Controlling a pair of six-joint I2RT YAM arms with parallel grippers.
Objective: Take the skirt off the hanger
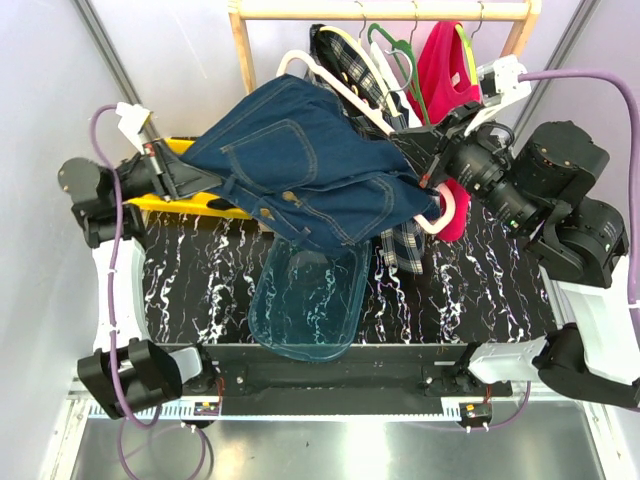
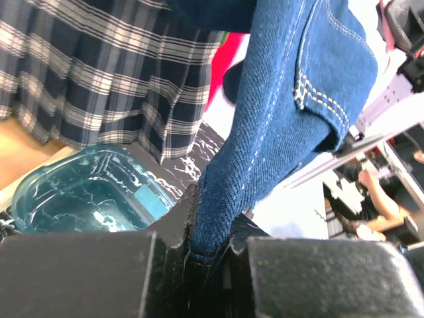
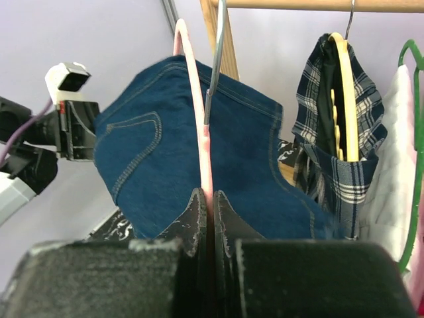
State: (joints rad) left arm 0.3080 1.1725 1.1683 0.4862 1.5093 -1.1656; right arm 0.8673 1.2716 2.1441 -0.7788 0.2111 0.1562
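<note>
A blue denim skirt (image 1: 300, 170) hangs stretched out over a pale pink hanger (image 1: 335, 85) that is off the wooden rail (image 1: 380, 10). My left gripper (image 1: 190, 178) is shut on the skirt's left edge; in the left wrist view the denim (image 2: 278, 112) runs into the closed gripper (image 2: 209, 242). My right gripper (image 1: 430, 165) is shut on the pink hanger's right arm; in the right wrist view the hanger (image 3: 192, 106) passes between the fingertips (image 3: 195, 215) with the skirt (image 3: 159, 152) draped behind it.
A plaid skirt (image 1: 350, 60) on a cream hanger, a green hanger (image 1: 395, 50) and a red garment (image 1: 445, 75) hang on the wooden rail. A clear blue bin (image 1: 310, 300) sits on the black marbled table (image 1: 470, 290). A yellow object (image 1: 175, 205) lies at left.
</note>
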